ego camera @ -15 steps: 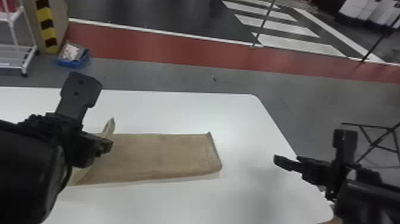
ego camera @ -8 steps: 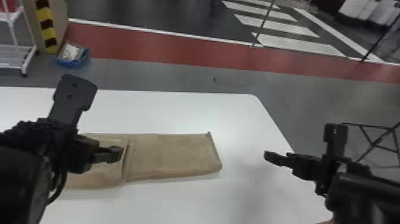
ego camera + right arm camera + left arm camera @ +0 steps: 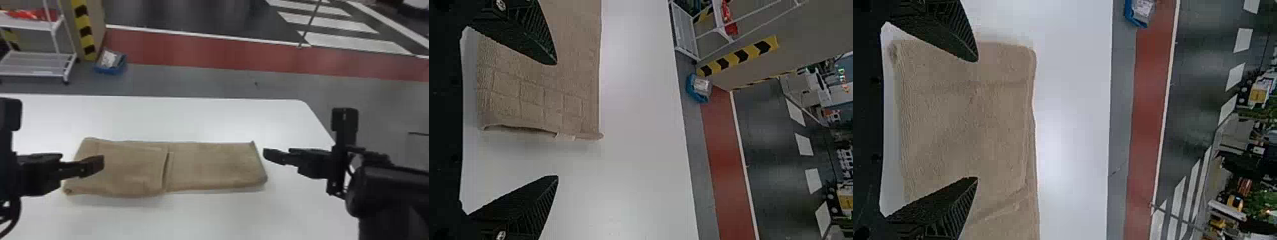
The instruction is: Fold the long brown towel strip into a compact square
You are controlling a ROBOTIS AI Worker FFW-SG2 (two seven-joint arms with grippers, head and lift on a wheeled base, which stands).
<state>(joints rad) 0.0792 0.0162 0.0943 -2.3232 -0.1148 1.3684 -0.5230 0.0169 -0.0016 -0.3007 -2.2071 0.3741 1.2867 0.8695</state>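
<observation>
We are seeing the long brown towel strip (image 3: 217, 166) lying flat, running from under the left hand (image 3: 82, 164) across to just beside the right hand (image 3: 278, 153). Its part nearer the left hand is lying doubled over, the folded flap's edge (image 3: 166, 162) ending between the two hands; the rest is stretching toward the right hand in a lower layer. We are holding nothing: the left hand is hovering over the doubled part with its fingers spread wide, and the right hand is waiting by the towel's end, its fingers also standing well apart. The smooth white bench (image 3: 204, 119) is carrying the towel beneath both hands. Beyond the left hand, a small blue open bin (image 3: 110, 68) is sitting on the grey floor (image 3: 191, 81) near a white metal cart (image 3: 35, 73).
</observation>
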